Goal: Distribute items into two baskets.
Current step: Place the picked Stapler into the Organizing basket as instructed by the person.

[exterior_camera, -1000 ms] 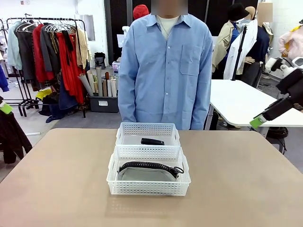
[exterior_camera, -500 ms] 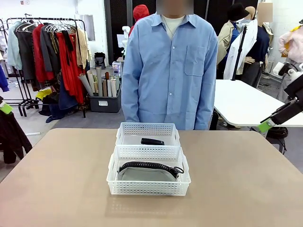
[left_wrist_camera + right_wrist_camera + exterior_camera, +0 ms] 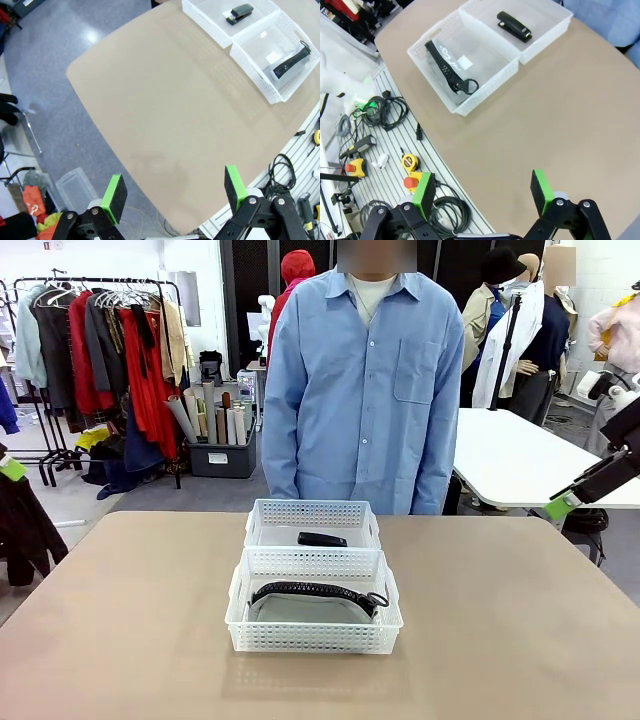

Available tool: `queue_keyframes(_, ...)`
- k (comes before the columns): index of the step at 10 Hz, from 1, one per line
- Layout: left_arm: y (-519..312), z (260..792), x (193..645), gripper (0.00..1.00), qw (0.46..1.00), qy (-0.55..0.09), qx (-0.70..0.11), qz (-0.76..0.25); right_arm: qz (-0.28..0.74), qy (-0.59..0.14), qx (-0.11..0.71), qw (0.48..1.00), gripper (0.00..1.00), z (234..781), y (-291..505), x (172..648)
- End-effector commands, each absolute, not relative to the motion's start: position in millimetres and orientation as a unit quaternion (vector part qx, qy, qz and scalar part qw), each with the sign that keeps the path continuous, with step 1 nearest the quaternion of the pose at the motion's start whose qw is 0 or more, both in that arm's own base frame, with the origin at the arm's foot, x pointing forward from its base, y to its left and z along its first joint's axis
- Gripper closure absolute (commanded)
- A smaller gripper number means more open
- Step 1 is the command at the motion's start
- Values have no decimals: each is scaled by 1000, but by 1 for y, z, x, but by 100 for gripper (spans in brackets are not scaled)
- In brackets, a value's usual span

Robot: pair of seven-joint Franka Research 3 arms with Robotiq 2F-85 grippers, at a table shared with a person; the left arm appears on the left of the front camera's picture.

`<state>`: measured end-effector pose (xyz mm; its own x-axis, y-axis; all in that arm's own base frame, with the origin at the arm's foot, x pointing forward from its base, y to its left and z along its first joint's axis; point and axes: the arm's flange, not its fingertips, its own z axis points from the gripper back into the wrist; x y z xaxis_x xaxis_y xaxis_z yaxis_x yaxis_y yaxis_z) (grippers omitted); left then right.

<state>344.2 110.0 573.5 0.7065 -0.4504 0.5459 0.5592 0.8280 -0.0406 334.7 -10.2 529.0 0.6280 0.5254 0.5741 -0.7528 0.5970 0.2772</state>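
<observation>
Smooth tan tabletop [image 3: 120, 620]; clothes rack [image 3: 100, 350] seen at 10 o'clock. Two white lattice plastic baskets [image 3: 313, 612] touching: small black stapler [image 3: 321, 539] at 12, soft grey zipped pouch [image 3: 312, 602] at 6. Left gripper [image 3: 172, 189], right gripper [image 3: 482, 192] held wide, nothing gripped.

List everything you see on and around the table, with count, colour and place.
Baskets: two, white; the far basket and the near basket sit end to end at the table's middle.
Stapler: one, black, in the far basket.
Pouch: one, light grey with black zipper edge, in the near basket.
Table: one, tan.
Clothes rack: one, mixed garments, far left.
Person: one, blue shirt, standing at the far side.
Left claw: open, green pads, high over the table edge.
Right claw: open, green pads, also raised.
</observation>
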Motion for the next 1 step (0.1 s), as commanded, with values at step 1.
queue_keyframes(1, 112, 573, 343, 0, 918, -265, -102, -276, 368, -223, 251, 867, 0, 529, -8, 334)
